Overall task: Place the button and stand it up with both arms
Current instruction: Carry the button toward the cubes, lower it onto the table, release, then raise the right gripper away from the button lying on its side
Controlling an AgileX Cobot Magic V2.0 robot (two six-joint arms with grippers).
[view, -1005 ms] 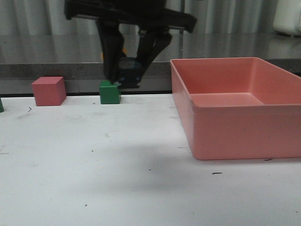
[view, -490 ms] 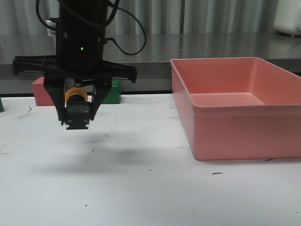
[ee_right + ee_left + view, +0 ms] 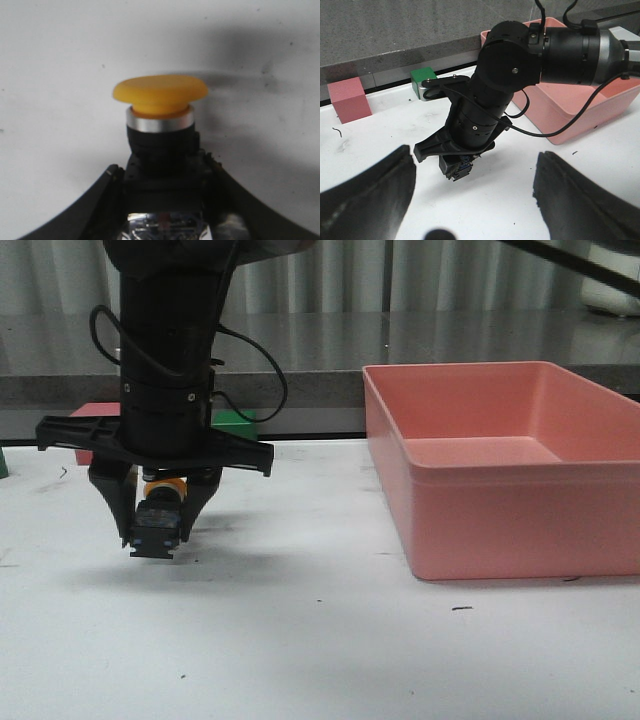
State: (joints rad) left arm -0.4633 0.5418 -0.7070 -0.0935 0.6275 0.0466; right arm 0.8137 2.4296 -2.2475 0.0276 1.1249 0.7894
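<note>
1. Since the earlier frame, right gripper (image 3: pixel 157 525) drops lower over the table (image 3: pixel 300 640) with the button (image 3: pixel 160 518).
2. Right jaws clamp its base; cap tilted, button just above the table.
3. Left gripper (image 3: pixel 470 200) jaws open, empty.
4. Level base before release.

A black gripper (image 3: pixel 157 525) points down over the table's (image 3: pixel 320 640) left half, clamped on the button (image 3: pixel 160 520), which hangs just above the surface. A pink cube (image 3: pixel 90 430) and green cube (image 3: pixel 235 423) sit at the far edge. A pink bin (image 3: pixel 500 490) stands on the right side.
</note>
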